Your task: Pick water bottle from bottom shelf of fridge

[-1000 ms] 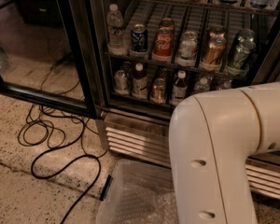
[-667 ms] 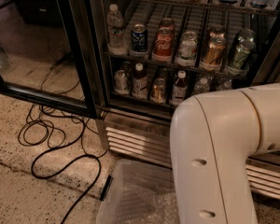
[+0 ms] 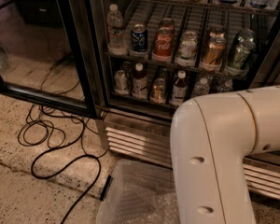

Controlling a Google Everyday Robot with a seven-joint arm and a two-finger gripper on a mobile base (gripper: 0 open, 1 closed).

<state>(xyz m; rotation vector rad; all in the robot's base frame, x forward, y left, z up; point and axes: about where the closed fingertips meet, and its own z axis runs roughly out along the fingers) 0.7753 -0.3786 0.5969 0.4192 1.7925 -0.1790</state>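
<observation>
The fridge point(image 3: 86, 55) stands with its left door swung open. On the bottom shelf point(image 3: 130, 98) a small clear water bottle point(image 3: 201, 86) with a white cap stands right of centre, partly behind my arm's top edge. Left of it stand two dark-filled bottles with white caps point(image 3: 139, 80) point(image 3: 178, 87) and two cans point(image 3: 120, 80) point(image 3: 157, 90). A taller clear bottle point(image 3: 114, 29) stands on the rack above, next to several cans. My gripper is out of view; only a white arm link point(image 3: 224, 157) fills the lower right.
The open glass door point(image 3: 37, 55) reaches out to the left, its black bottom frame point(image 3: 37, 98) low over the floor. Black cables point(image 3: 51, 139) loop over the speckled floor. A clear plastic bin point(image 3: 135, 199) with bubble wrap sits below the louvred grille point(image 3: 135, 141).
</observation>
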